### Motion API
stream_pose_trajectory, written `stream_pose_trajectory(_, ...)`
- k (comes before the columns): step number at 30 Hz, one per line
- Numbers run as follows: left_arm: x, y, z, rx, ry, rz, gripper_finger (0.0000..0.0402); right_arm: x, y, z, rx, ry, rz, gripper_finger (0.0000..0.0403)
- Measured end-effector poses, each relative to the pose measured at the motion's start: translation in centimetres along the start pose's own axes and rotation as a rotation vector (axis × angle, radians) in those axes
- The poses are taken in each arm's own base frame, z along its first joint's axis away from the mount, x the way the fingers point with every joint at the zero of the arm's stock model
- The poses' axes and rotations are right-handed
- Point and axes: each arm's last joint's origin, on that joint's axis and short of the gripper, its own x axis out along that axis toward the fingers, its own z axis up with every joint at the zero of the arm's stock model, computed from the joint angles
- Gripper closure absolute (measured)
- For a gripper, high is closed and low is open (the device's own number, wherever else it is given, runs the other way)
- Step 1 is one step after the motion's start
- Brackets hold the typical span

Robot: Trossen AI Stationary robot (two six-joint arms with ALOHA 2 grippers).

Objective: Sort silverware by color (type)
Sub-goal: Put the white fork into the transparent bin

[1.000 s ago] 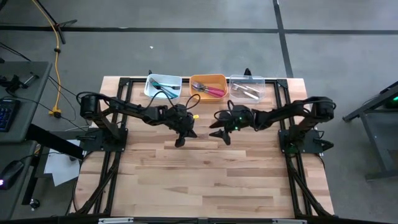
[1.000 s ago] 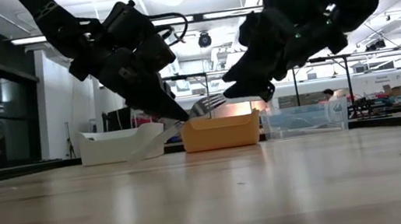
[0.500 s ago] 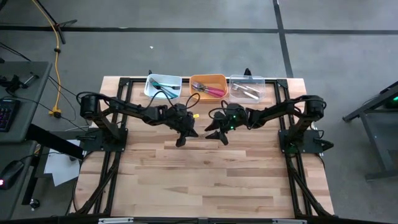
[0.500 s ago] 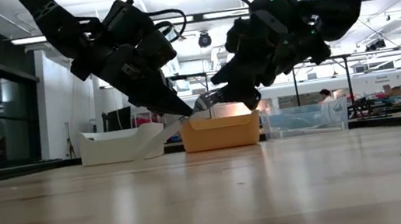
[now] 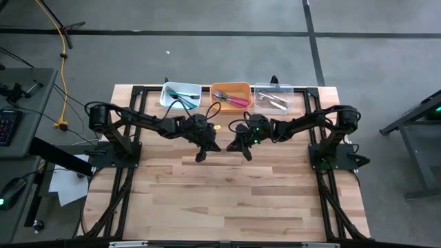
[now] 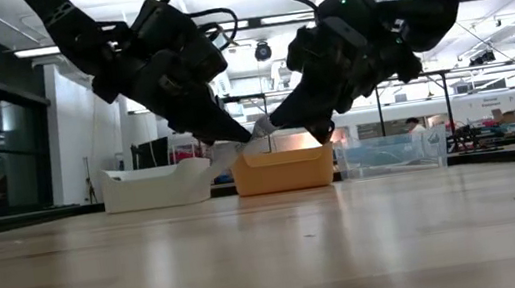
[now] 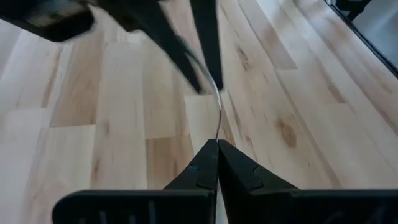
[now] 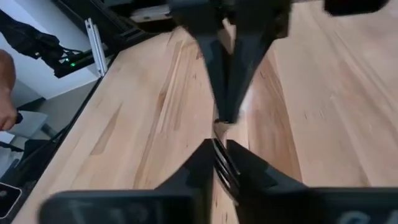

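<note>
One piece of silverware, a fork with a pale handle and metal tines, hangs in the air between my two grippers, above the table's far middle and in front of the bins. My left gripper is shut on it from the left. My right gripper is shut on its tine end from the right. The two sets of fingertips almost meet in the low view. More silverware lies in the white bin, the orange bin and the clear bin. My left gripper pinches the fork's thin shaft between its two fingertips. The fingers slant down toward the table's right and lie along the fork. The fork is lifted clear of the table, its tine end reaching on to the other gripper. My right gripper pinches the fork's tine end between its two fingers. The fingers slant down toward the table's left, opposite the left fingers. The fork stays clear of the table.
The three bins stand in a row along the table's far edge, just behind both grippers. Bare wooden tabletop stretches from the grippers to the near edge. A person shows far off in the room beyond.
My right gripper has gone toward the table's left, up to the fork's tine end, and has shut on it. The fork stays in the air where it was.
</note>
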Motion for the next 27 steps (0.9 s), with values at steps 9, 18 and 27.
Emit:
stream_pose_trajectory(9,-0.2,0.0,0.1,-0.047,-0.002,0.017,0.0387,-0.3,0.1,0.3,-0.017,-0.009,-0.018,0.0399)
stream_pose_trajectory(18,-1.9,-0.6,0.7,0.008,0.003,0.071,0.0351,-4.7,2.2,3.3,-0.034,-0.003,-0.108,0.0401)
stream_pose_trajectory(27,-4.1,-1.2,-3.0,-0.031,-0.193,0.184,0.0355,-13.5,6.7,8.3,-0.068,0.122,-0.547,0.0402)
